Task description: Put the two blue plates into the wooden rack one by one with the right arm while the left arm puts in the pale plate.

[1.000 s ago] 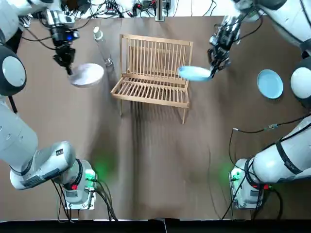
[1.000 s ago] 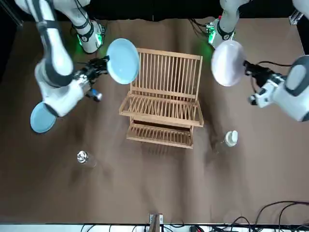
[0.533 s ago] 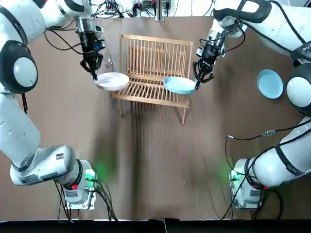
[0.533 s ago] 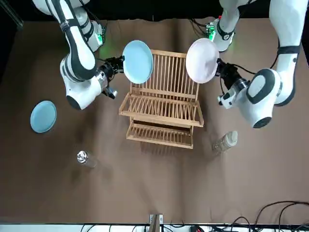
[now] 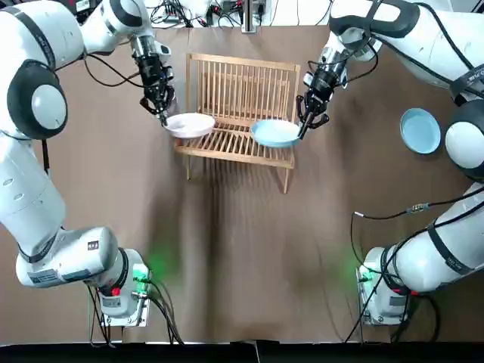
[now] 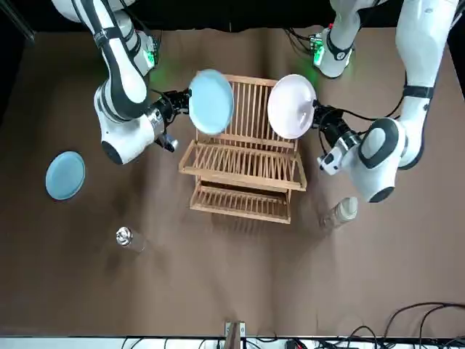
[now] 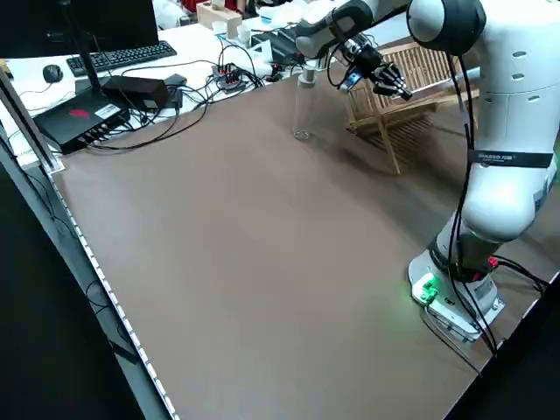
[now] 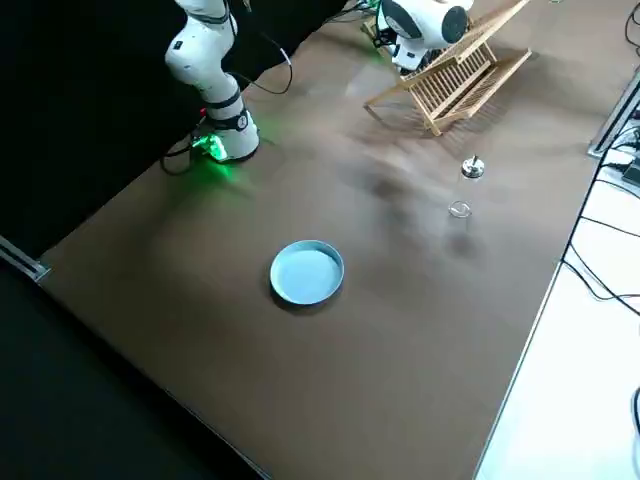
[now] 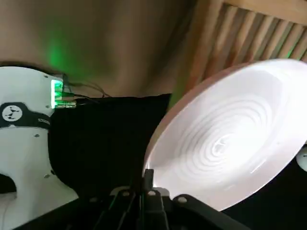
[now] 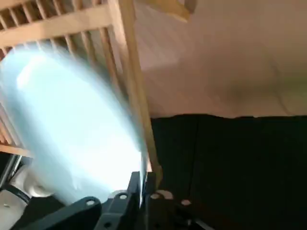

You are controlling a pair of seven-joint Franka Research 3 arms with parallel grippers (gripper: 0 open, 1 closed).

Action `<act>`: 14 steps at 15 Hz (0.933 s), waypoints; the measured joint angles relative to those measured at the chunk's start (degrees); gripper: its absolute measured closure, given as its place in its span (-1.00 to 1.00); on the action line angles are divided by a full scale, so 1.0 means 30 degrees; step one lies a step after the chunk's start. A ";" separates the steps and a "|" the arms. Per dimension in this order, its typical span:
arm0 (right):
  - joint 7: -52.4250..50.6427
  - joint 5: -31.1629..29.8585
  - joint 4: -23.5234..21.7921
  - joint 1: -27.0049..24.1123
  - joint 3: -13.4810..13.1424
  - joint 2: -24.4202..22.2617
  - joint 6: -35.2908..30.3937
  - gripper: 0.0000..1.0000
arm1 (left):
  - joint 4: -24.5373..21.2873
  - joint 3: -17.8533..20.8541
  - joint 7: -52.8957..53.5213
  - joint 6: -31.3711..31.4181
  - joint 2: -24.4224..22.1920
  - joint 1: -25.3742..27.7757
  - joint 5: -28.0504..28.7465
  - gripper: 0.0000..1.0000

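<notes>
My right gripper point(image 5: 303, 126) is shut on the rim of a blue plate point(image 5: 275, 133) point(image 6: 211, 102) point(image 10: 72, 124), held on edge above the right end of the wooden rack point(image 5: 240, 98) point(image 6: 247, 149). On the opposite side, the left gripper point(image 5: 162, 115) is shut on the pale plate point(image 5: 190, 125) point(image 6: 292, 106) point(image 9: 225, 139), also upright over the rack's left end. A second blue plate point(image 5: 420, 130) point(image 6: 65, 175) point(image 8: 307, 272) lies flat on the table at the right side.
A clear bottle point(image 6: 339, 211) point(image 7: 304, 107) stands left of the rack. A small metal-topped glass point(image 6: 125, 237) point(image 8: 472, 168) sits beyond the rack on the right side. Cables point(image 5: 227, 11) run along the far table edge.
Both arms moved inward: the pale plate travelled right over the rack's left end, and the blue plate shifted left over its right end. Both plates stayed gripped.
</notes>
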 joint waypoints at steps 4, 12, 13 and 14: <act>0.0003 0.0018 -0.0075 0.0126 0.0001 0.0059 0.0338 0.73 | 0.0587 -0.0006 -0.1233 0.1022 0.0675 -0.0878 -0.0500 0.67; -0.0514 -0.0497 0.1036 -0.0716 -0.0344 0.0037 -0.0484 0.41 | 0.2594 0.0358 -0.2169 0.2463 0.0589 -0.0093 0.0579 -0.76; -0.1085 -0.1324 0.1615 -0.1281 -0.0382 0.0024 -0.0545 0.27 | 0.3241 0.0375 -0.1948 0.2451 0.0303 0.0305 0.1737 -0.94; -0.2272 -0.3533 0.2750 -0.2475 -0.0456 -0.0014 -0.0704 -0.08 | 0.4253 0.0402 -0.0461 0.2392 -0.0515 0.0938 0.4093 -0.99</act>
